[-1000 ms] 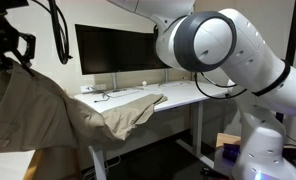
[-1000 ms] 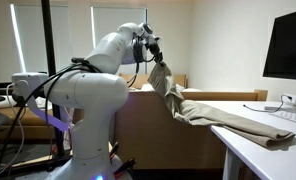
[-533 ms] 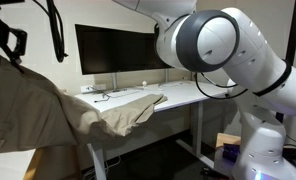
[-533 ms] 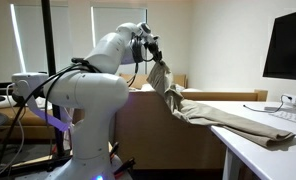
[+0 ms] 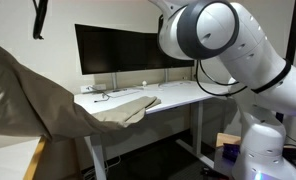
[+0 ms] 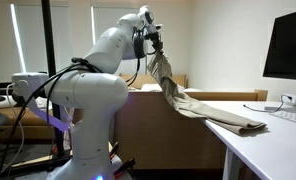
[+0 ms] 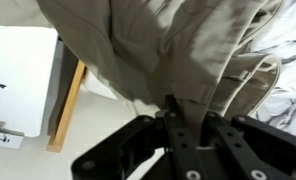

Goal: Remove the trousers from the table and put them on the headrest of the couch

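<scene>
One trailing end remains on the table in an exterior view; the trousers now stretch taut toward jaws raised out of frame. In an exterior view the gripper has risen, clamped tight on cloth hanging below it. Wrist view: the headrest of the couch lies beside the jaws. Lift-off judged nearly complete.

White table, partly draped
1 end of the trousers lies on its left part; dark monitor along the far edge
</scene>
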You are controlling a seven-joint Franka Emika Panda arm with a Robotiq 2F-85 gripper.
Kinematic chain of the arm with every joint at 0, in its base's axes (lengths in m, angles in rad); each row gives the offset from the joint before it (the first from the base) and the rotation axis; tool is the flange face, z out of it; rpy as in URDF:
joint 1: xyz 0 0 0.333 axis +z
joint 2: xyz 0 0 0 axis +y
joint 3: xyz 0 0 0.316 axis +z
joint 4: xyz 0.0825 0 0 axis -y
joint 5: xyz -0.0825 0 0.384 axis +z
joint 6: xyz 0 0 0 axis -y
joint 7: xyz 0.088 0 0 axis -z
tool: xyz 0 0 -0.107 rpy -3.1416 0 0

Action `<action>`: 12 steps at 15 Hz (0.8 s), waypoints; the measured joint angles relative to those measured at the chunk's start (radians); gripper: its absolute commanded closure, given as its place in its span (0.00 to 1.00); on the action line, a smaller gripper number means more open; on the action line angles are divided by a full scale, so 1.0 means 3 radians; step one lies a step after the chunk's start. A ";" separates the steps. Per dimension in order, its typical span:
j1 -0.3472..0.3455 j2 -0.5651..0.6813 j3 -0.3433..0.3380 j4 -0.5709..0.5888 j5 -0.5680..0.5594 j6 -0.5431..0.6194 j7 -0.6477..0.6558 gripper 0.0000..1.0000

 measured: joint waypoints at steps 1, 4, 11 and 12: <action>-0.0070 -0.0008 0.0047 0.0000 0.0114 0.0121 -0.0045 0.93; -0.0268 0.0023 0.0236 -0.0042 0.0453 0.0483 -0.0188 0.93; -0.0402 0.0241 0.0704 -0.0067 0.1136 0.0811 -0.0607 0.93; -0.0406 0.0269 0.0767 -0.0069 0.1229 0.0811 -0.0678 0.93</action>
